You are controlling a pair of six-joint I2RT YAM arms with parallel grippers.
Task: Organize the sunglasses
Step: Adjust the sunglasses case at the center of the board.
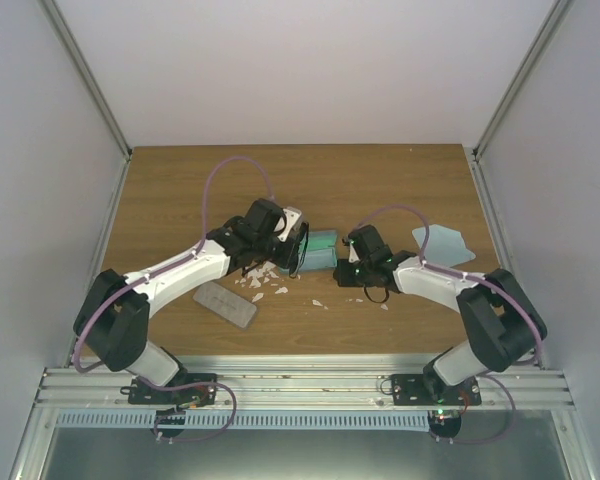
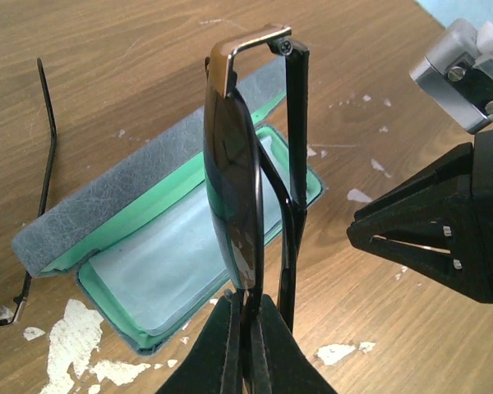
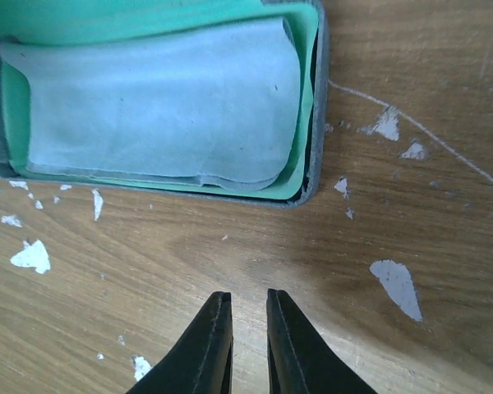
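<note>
The sunglasses with dark lenses (image 2: 234, 189) stand on edge, temple arms folded, with my left gripper (image 2: 248, 316) shut on the lower rim. They hang just above the open grey case (image 2: 107, 205), which has a green lining and a light blue cloth (image 3: 156, 107) lying inside. In the top view the left gripper (image 1: 285, 245) is at the case's left end (image 1: 322, 250). My right gripper (image 3: 249, 308) hovers over bare wood just short of the case's rim (image 3: 312, 123), its fingers slightly apart with nothing between them. Only a thin black temple arm of the second pair (image 2: 45, 123) shows, lying on the table.
A closed grey case (image 1: 225, 303) lies near the front left. A loose light blue cloth (image 1: 442, 243) sits at the right, behind the right arm. White chipped patches (image 3: 394, 283) mark the wooden tabletop. Walls close in the table on three sides.
</note>
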